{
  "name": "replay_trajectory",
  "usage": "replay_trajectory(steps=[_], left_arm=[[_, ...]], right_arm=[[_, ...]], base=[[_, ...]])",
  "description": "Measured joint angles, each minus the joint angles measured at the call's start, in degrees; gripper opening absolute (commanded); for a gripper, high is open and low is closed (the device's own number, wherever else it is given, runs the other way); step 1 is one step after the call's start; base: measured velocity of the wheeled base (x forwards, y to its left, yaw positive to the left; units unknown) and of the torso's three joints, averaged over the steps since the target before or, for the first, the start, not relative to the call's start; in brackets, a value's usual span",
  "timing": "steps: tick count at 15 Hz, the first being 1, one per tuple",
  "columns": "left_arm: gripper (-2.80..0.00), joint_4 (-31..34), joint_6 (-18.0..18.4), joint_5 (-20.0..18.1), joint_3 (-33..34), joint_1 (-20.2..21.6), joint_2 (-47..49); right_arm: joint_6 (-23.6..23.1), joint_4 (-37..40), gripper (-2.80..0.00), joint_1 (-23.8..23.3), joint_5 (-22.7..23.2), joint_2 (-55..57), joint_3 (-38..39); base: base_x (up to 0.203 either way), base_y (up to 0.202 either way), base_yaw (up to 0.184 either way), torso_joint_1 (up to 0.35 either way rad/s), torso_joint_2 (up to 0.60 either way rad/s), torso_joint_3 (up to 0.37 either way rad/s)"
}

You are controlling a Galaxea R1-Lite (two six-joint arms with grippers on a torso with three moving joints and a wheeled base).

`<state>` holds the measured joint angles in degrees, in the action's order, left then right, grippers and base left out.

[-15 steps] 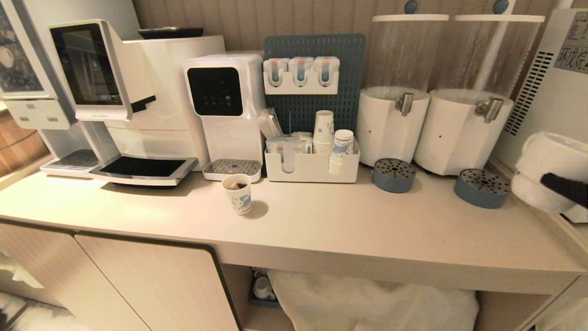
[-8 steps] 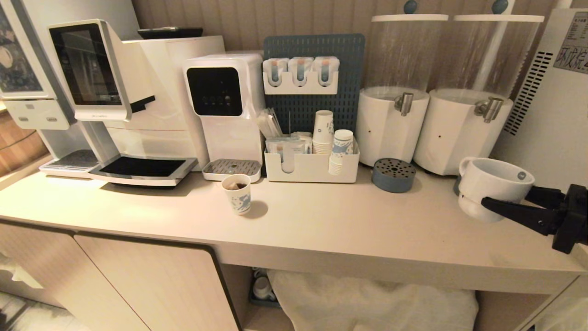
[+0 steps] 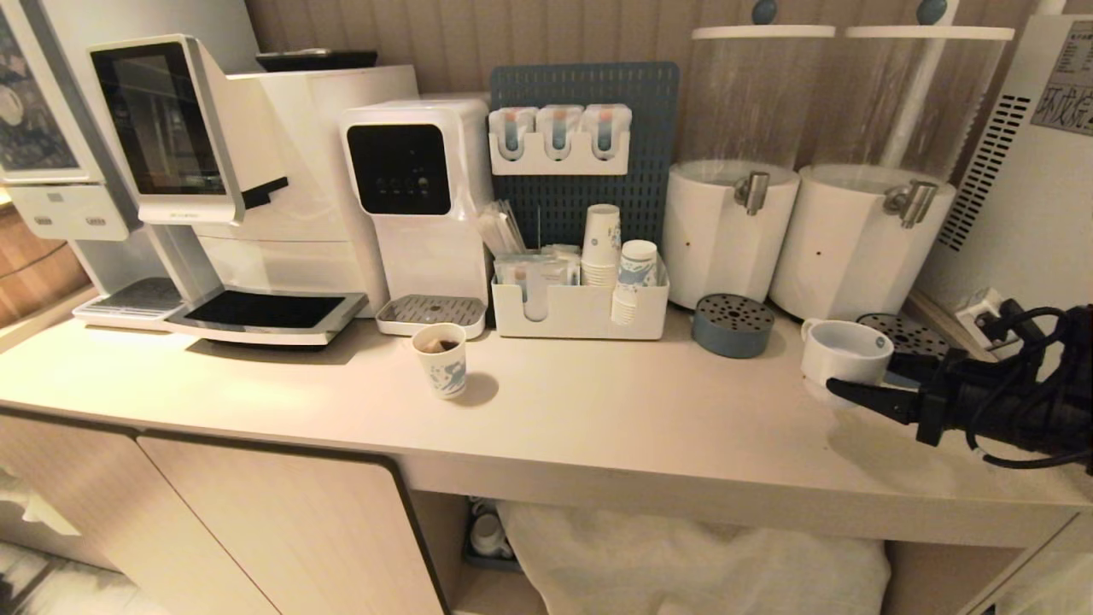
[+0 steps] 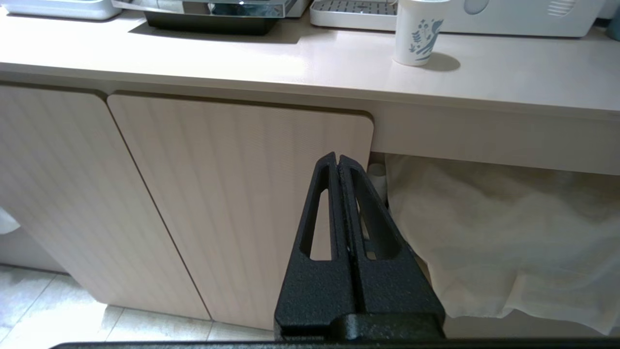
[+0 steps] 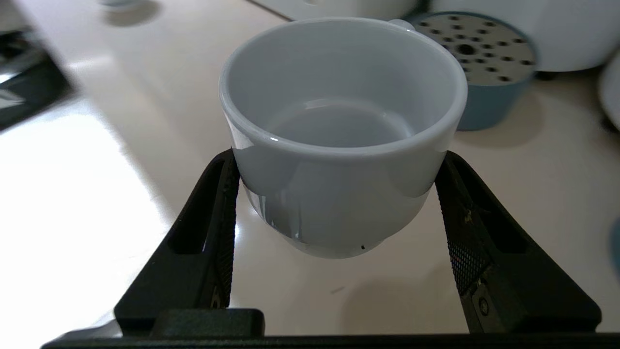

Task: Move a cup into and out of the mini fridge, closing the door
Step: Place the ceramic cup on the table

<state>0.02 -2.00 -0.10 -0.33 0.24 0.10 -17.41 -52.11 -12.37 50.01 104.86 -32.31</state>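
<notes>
**Cup rides low over the counter, fridge at the far right**

Right now I have the right gripper (image 5: 334, 203) clamped on the cup (image 3: 846, 352), one black finger pressed to each side of its white wall below the rim. It hangs upright and empty just above the countertop (image 3: 598, 410), near the two blue drip trays (image 3: 732, 325) under the drink dispensers (image 3: 730, 231). At the right edge of the head view stands the mini fridge (image 3: 1016, 196), showing only its vented side; I cannot see its door from any camera.

My left gripper (image 4: 337, 167) sits parked below counter level in front of the cabinet door (image 4: 232, 194), jaws pressed together on nothing.

My worry is the grip itself: smooth glazed ceramic pinched at two narrow strips could slip or rotate if I swing the arm quickly. Setting it down too close to the nearer drip tray could catch the cup's foot on the tray edge and tip it.
</notes>
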Motion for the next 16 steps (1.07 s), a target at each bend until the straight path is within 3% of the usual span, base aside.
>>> replay_trajectory(steps=[3,8,13,16], left_arm=[[-2.80,0.0,0.0,0.0,0.0,0.0,0.0],[-2.80,0.0,0.0,0.0,0.0,0.0,0.0],[-2.80,0.0,0.0,0.0,0.0,0.0,0.0],[-2.80,0.0,0.0,0.0,0.0,0.0,0.0]], right_arm=[[-0.2,-4.5,-2.80,-0.6,-1.7,8.2,-4.3],[-0.2,-4.0,-2.80,-1.5,-1.9,15.7,-8.8],[-0.4,-5.0,-2.80,-1.8,-1.9,20.0,-10.0],[-1.0,-5.3,-2.80,-1.7,-4.2,21.2,-9.5]], base=[[0.000,0.000,0.000,0.000,0.00,0.000],[0.000,0.000,0.000,0.000,0.00,0.000],[0.000,0.000,0.000,0.000,0.00,0.000],[0.000,0.000,0.000,0.000,0.00,0.000]])
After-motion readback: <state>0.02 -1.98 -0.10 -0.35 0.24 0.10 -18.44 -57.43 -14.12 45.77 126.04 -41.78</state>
